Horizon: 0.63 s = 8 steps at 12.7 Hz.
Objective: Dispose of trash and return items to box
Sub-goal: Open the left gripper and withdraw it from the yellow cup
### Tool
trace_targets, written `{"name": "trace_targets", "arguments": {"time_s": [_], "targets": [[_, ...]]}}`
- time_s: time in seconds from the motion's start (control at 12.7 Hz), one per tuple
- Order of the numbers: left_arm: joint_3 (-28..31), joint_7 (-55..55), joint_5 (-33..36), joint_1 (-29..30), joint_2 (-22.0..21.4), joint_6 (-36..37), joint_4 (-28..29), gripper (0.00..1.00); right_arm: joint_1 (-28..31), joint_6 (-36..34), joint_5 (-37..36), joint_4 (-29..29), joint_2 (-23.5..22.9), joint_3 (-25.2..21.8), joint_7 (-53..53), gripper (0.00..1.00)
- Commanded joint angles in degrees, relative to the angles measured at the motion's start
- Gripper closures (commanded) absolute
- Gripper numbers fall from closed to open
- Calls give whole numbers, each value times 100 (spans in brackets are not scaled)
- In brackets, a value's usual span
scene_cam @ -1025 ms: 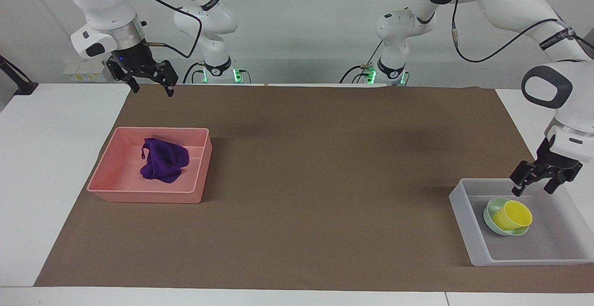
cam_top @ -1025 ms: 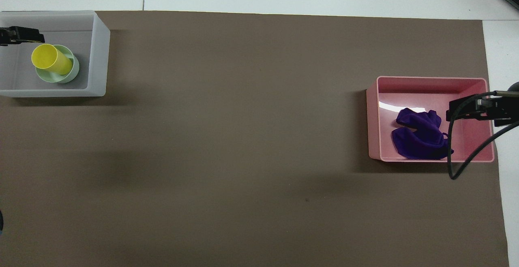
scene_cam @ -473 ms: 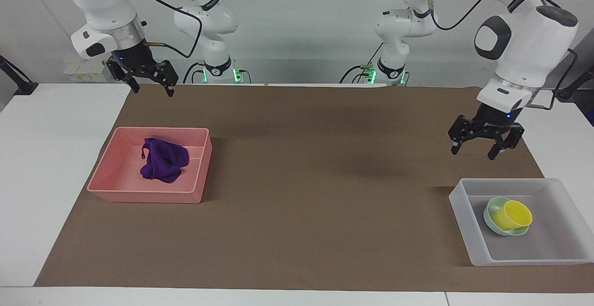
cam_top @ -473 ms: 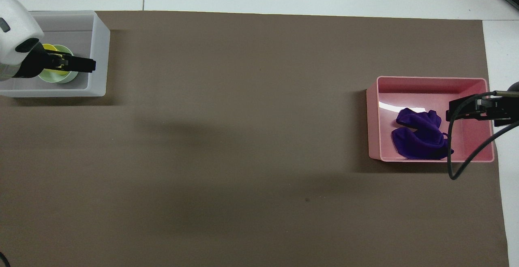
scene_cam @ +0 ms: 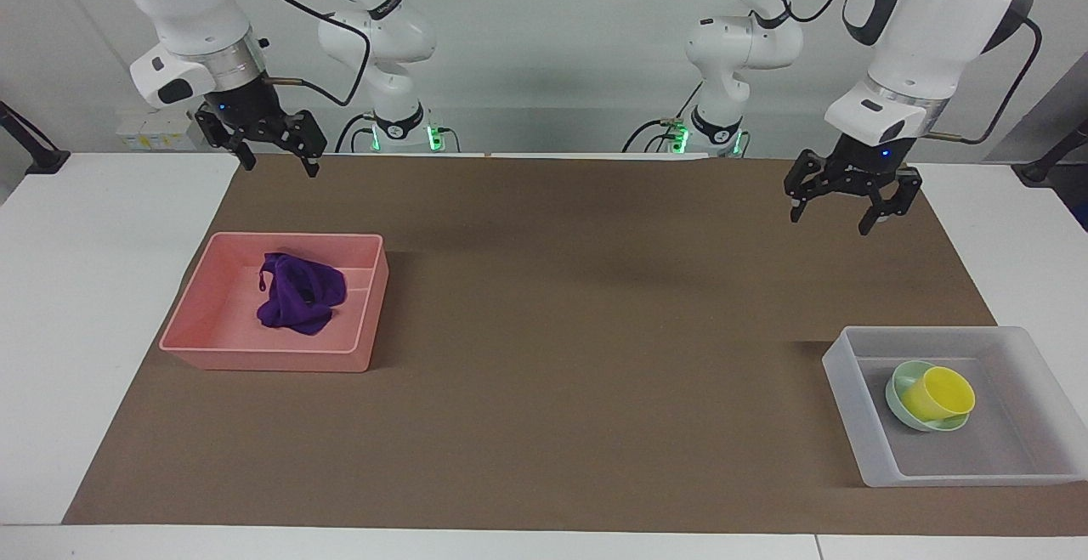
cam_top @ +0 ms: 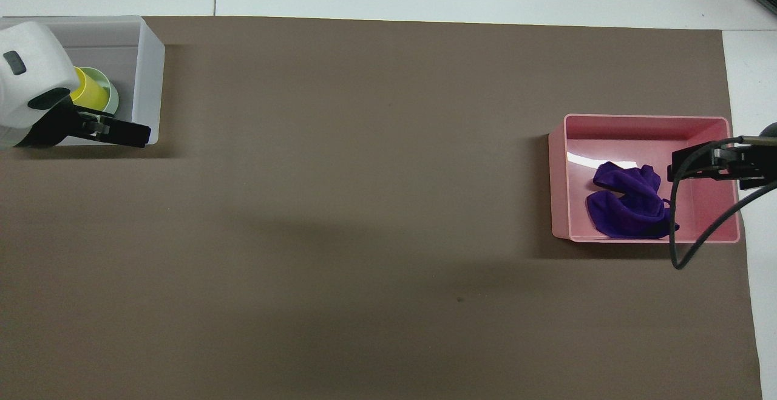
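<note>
Over the brown mat (scene_cam: 595,305), left claw (scene_cam: 850,199) raised, spread empty, right claw (scene_cam: 270,148) likewise.

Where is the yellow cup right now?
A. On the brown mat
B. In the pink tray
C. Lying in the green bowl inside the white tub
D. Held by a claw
C: the yellow cup lies in the green bowl inside the white tub.
</note>
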<state>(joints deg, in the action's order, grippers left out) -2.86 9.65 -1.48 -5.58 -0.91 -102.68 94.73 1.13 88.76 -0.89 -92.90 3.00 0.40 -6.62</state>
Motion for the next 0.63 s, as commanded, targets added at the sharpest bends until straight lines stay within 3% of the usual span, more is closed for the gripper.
{"name": "trace_targets", "arguments": {"time_s": [0.0,0.32,0.55], "targets": [[40,-78,148,-48,345,991,-822,0,27,150,107,-52,25,31,-68,0],[49,-78,148,-48,337,1233,-851,0,-191,239,98,-52,7,-56,-68,0],[49,-86,139,-40,-22,1285,-378,0,-237,221,89,-52,7,-163,-59,0]]}}
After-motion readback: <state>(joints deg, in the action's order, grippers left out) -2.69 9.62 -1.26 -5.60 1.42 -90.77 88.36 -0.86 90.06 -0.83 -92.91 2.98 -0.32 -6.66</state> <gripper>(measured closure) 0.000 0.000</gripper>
